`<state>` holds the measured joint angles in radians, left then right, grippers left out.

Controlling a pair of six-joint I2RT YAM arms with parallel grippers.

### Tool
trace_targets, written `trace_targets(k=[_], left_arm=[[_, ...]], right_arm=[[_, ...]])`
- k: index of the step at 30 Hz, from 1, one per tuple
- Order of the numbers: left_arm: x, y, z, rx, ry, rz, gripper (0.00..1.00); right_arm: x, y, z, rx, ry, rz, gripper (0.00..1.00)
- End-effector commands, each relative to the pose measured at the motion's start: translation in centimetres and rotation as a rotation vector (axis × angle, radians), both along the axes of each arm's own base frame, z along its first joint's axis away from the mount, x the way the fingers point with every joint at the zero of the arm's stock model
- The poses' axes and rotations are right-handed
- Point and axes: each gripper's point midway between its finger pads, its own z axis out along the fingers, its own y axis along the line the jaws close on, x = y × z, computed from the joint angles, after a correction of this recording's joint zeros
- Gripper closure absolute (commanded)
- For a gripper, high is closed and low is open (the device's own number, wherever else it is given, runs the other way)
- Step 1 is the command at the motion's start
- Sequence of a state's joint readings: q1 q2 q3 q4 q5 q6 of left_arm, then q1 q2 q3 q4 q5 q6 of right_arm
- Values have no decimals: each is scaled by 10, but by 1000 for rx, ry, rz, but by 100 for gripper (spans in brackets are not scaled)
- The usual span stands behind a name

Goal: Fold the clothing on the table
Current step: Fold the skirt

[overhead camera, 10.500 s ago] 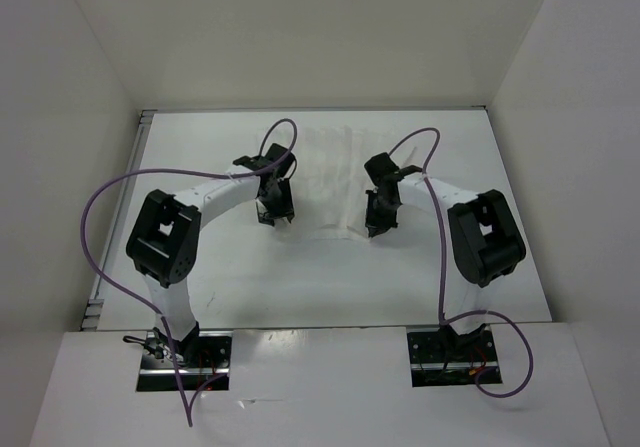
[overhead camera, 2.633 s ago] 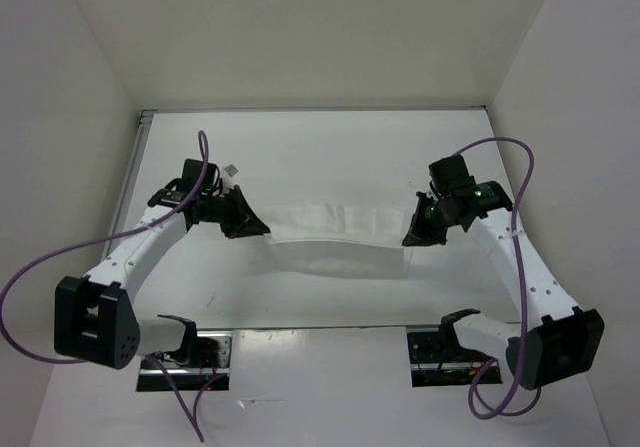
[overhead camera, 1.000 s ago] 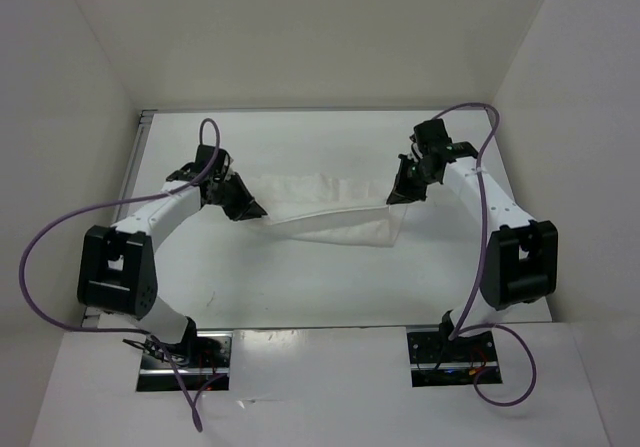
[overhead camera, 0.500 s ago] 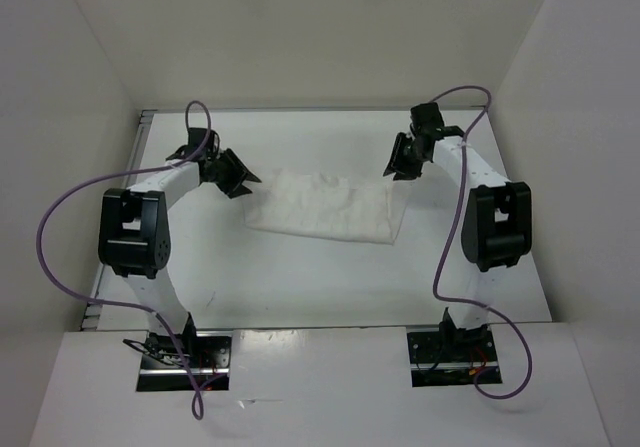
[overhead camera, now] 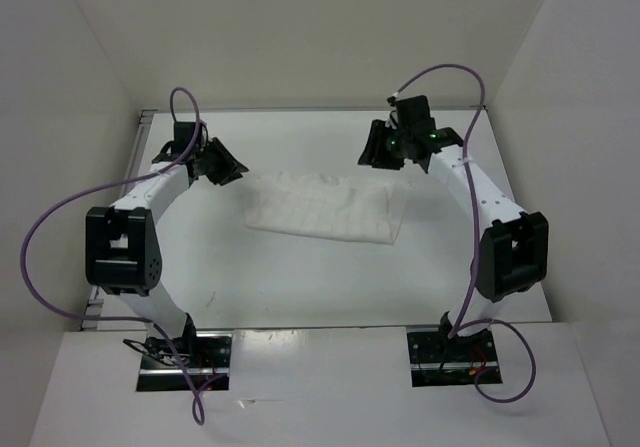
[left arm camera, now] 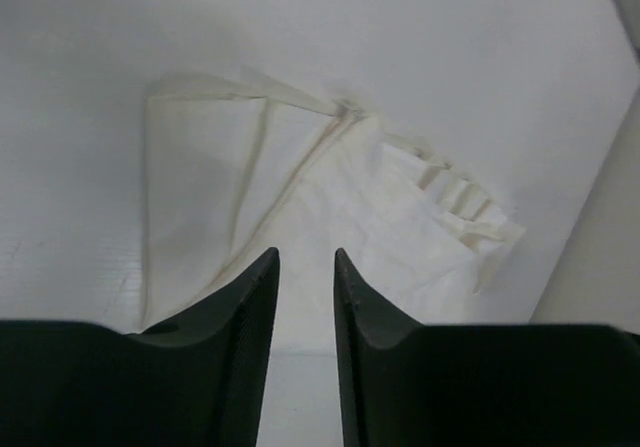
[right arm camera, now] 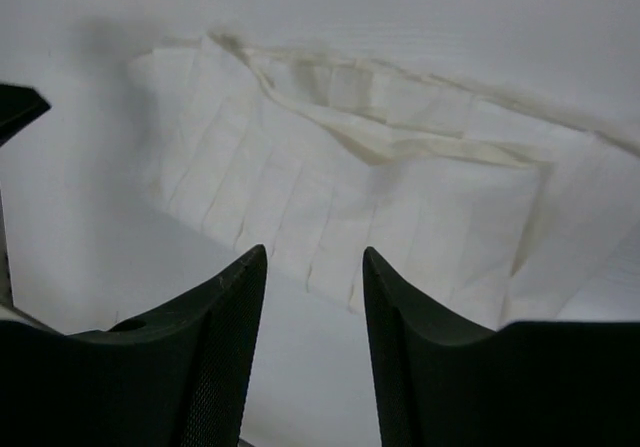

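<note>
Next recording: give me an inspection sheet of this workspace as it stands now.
Surface: white matte table, plain.
Job's things: clothing lies wrinkled in a rough rectangle mid-table, touching neither gripper.
Clutter: nothing seen.
Grippers: left gripper open, nothing between its fingers; right gripper open, likewise; each is off a far corner of the garment.
Cables: purple cables loop from both arms, apart from the garment.
Surroundings: white walls on three sides.
</note>
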<state>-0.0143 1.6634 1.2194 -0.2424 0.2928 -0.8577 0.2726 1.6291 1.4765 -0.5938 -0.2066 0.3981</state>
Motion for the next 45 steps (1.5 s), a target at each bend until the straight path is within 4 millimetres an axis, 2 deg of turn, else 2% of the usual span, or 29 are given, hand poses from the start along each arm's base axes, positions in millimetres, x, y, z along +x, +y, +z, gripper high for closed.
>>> trace_targets(k=[1, 2, 3, 5, 6, 8, 9, 11, 15, 17, 20, 21, 22, 23, 26, 27, 29, 30, 32, 33, 35, 36, 37, 40, 41, 42, 43, 44, 45], left_arm=[[-7, 0, -48, 28, 106, -43, 65], [-8, 0, -56, 34, 122, -51, 68], [-7, -4, -69, 35, 151, -60, 75], [-6, -5, -81, 33, 176, -73, 80], [-4, -6, -92, 26, 201, -80, 84], [-2, -8, -100, 19, 218, -86, 84], [-5, -11, -109, 25, 236, -102, 86], [-7, -15, -113, 26, 246, -111, 86], [-29, -20, -130, 40, 311, -131, 86], [-40, -20, -137, 40, 336, -132, 86], [-60, -20, -139, 56, 373, -144, 86], [-73, -23, -146, 58, 401, -153, 86], [-78, -22, -143, 58, 398, -153, 86], [-84, -22, -145, 58, 407, -153, 86], [-105, -23, -152, 60, 442, -163, 86], [-103, -23, -147, 60, 427, -163, 86], [-104, -23, -139, 66, 409, -171, 86], [-100, -26, -131, 53, 383, -189, 79], [-92, -28, -103, 51, 322, -202, 69], [-88, -29, -91, 51, 294, -202, 66], [-78, -29, -55, 58, 202, -207, 60], [-71, -30, -30, 59, 137, -205, 58], [-69, -31, -19, 60, 114, -219, 58], [-59, -47, 13, -8, 42, -294, 57], [-58, -52, 18, -28, 30, -325, 57], [-56, -57, 16, -57, 42, -350, 57], [-58, -72, 20, -91, 31, -403, 57], [-53, -78, 26, -98, 11, -422, 57], [-52, -82, 20, -100, 27, -432, 58]], right_arm=[[-27, 30, -38, 1, 123, 116, 51], [-32, 41, -44, 12, 147, 138, 53], [-34, 47, -58, 8, 185, 155, 56], [-42, 58, -73, -2, 235, 175, 64], [-44, 56, -88, -17, 283, 158, 68], [-51, 54, -101, -25, 345, 141, 75], [-57, 52, -110, -30, 384, 129, 75], [-62, 44, -125, -62, 418, 93, 75], [-75, 34, -149, -114, 501, 77, 75], [-75, 28, -165, -139, 533, 69, 75], [-62, 20, -178, -160, 551, 61, 75], [-55, 12, -180, -162, 557, 49, 75], [-44, 16, -177, -155, 535, 49, 75], [-39, 8, -185, -177, 549, 37, 75], [-11, 4, -172, -173, 482, 31, 75], [-7, 7, -167, -167, 463, 53, 75], [0, 11, -145, -138, 403, 60, 71], [4, 14, -121, -121, 347, 72, 67], [2, 13, -102, -110, 307, 72, 63], [-2, 12, -86, -101, 273, 71, 61], [-4, 6, -72, -90, 237, 60, 53], [-8, -3, -64, -84, 218, 31, 50], [-10, -9, -62, -82, 215, 20, 41], [-7, -38, -65, -75, 222, -49, 35], [-2, -53, -65, -71, 223, -85, 32], [-6, -62, -74, -79, 246, -96, 30], [-8, -68, -78, -78, 257, -99, 30], [-11, -80, -91, -73, 295, -124, 28], [-11, -83, -96, -62, 308, -130, 26]])
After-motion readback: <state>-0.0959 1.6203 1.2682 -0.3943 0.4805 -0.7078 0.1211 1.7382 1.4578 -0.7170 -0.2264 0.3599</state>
